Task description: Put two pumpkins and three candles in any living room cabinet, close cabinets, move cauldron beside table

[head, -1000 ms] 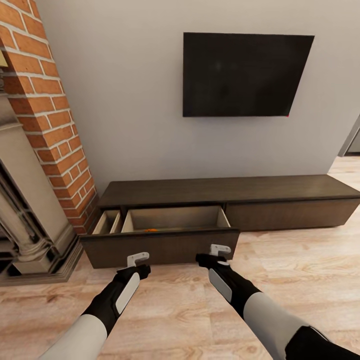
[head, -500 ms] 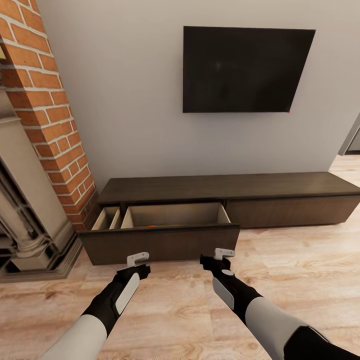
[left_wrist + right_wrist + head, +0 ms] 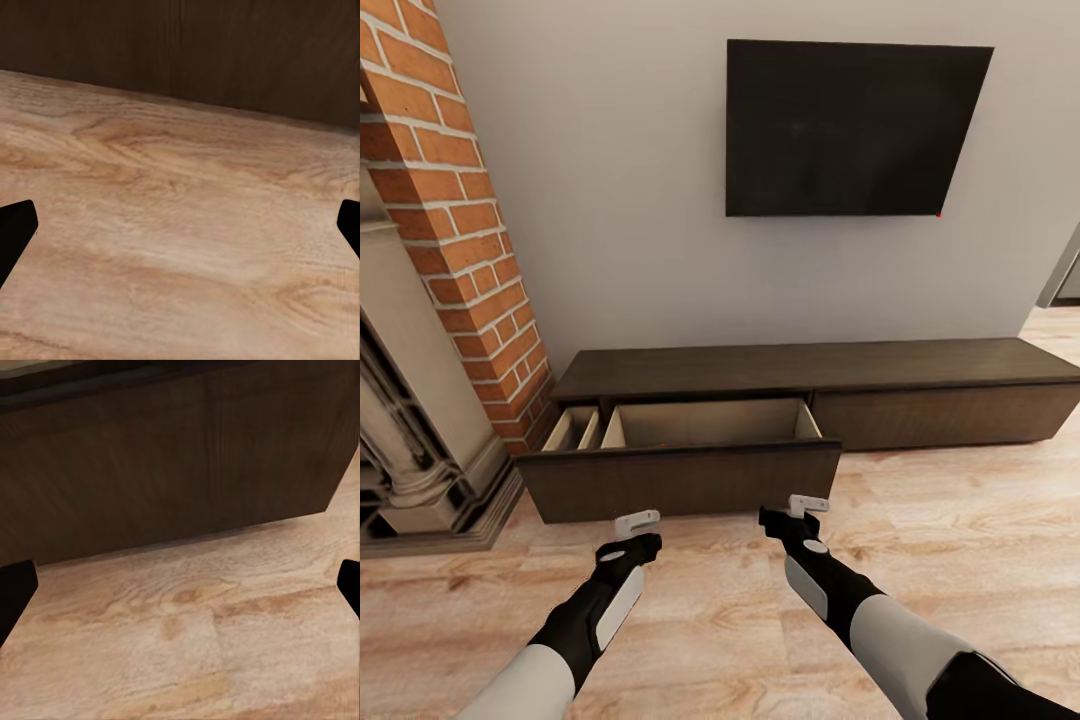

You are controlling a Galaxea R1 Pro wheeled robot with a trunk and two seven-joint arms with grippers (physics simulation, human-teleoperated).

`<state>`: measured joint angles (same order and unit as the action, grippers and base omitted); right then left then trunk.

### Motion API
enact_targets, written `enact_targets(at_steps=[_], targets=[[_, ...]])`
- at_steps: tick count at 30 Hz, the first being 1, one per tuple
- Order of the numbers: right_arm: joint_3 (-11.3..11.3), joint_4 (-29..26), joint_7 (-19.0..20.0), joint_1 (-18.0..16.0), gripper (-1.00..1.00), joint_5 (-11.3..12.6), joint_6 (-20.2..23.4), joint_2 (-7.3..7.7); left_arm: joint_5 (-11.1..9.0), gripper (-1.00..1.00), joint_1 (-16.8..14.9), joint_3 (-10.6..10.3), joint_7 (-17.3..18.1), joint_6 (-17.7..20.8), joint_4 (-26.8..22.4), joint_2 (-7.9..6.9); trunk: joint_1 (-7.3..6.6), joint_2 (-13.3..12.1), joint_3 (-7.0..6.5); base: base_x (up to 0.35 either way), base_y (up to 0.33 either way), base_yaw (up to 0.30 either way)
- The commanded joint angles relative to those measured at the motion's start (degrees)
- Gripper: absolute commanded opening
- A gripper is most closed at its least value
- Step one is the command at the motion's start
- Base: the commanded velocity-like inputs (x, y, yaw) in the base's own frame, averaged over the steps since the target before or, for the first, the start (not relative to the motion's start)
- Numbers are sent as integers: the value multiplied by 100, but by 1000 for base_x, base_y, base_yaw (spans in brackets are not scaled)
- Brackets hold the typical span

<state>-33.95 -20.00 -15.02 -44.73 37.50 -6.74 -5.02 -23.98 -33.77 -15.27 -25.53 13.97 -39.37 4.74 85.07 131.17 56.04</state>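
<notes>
The long dark-brown cabinet point(image 3: 810, 366) stands against the wall. Its left drawer point(image 3: 682, 480) is pulled out, showing pale beige insides, and its right drawer front point(image 3: 945, 416) is closed. My left gripper point(image 3: 637, 523) and right gripper point(image 3: 803, 504) hover open over the floor a short way from the drawer front, not touching it. In the left wrist view the open left gripper point(image 3: 180, 225) faces the floor with dark wood beyond. The right gripper point(image 3: 180, 585) looks at the drawer front point(image 3: 172, 457) in its own wrist view. Pumpkins, candles, cauldron and table are out of sight.
A red brick chimney point(image 3: 455, 200) and a grey stone fireplace surround point(image 3: 410, 440) stand close at the left of the open drawer. A black TV point(image 3: 855, 130) hangs above the cabinet. Light wooden floor point(image 3: 920, 520) spreads to the right, toward a doorway at the far right.
The whole view has shifted slightly, with the cabinet and TV a little higher in it. Both grippers now stand apart from the drawer front. A bit of orange seen inside the drawer has dropped behind its front.
</notes>
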Motion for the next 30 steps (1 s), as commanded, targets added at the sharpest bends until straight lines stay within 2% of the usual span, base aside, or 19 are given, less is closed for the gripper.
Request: enact_targets(at_steps=[1,4,7,10,14,18,24,30], targets=[[-3,25,4,0,100,-3,-127,-7,18,100,1,-165,-2,-176,95,0,22,42,18,0,0,0],[-9,155,70,0,100,-12,-237,-29,28,100,2,-449,-5,-482,207,1,88,162,72,0,0,0],[-14,224,251,0,100,-15,-268,-43,25,100,2,-547,-6,-661,248,1,154,282,126,0,0,0],[-62,237,318,0,100,-15,-274,-60,27,100,2,-569,-5,-698,258,1,220,403,180,0,0,0],[-384,243,338,0,100,-12,-278,-68,31,100,3,-573,-5,-721,262,-1,308,563,252,0,0,0],[-550,244,341,0,100,-7,-281,-69,27,100,4,-574,-7,-773,263,1,352,643,288,0,0,0],[-592,247,342,0,100,-6,-277,-72,27,100,10,-575,-7,-781,263,1,352,643,288,8,0,0],[-595,250,342,0,100,-3,-276,-70,33,100,11,-576,-5,-761,263,1,352,643,288,259,0,0]])
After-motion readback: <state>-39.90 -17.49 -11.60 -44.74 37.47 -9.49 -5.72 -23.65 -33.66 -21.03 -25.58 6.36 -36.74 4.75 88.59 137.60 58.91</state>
